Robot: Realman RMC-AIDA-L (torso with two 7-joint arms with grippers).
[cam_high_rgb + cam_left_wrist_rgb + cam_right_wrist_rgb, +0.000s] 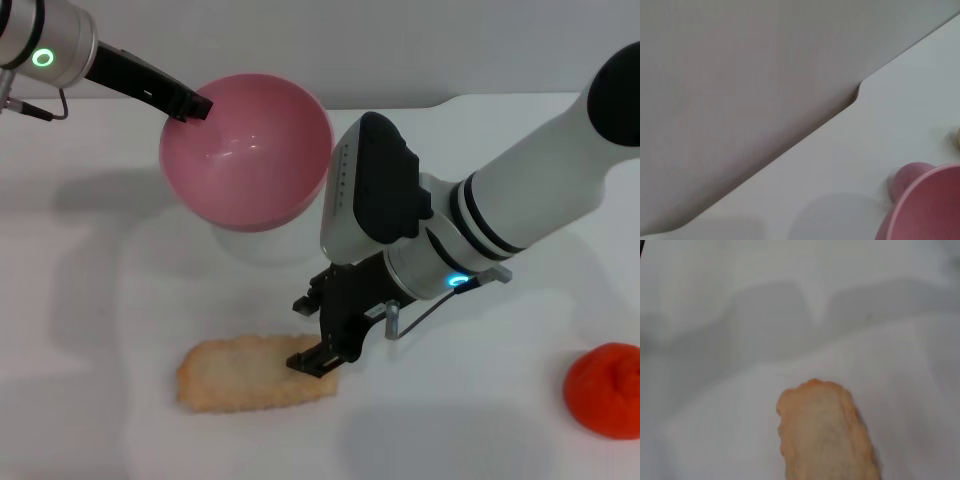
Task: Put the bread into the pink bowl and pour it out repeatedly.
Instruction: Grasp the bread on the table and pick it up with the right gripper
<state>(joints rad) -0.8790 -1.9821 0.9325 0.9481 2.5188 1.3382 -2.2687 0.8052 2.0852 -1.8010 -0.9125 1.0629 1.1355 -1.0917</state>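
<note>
The pink bowl (248,150) hangs tilted above the table at the back, its opening turned toward me and nothing inside it. My left gripper (190,104) is shut on its far-left rim. A part of the bowl (932,207) shows in the left wrist view. The bread (252,373) lies flat on the table near the front, tan underside up. My right gripper (310,335) stands open over the bread's right end, one finger behind it and one over the bread itself. The right wrist view shows the bread (825,435) just below, lying on the table.
An orange-red crinkly blob (605,388) sits at the front right of the white table (100,300). The table's back edge with a notch (858,90) runs behind the bowl.
</note>
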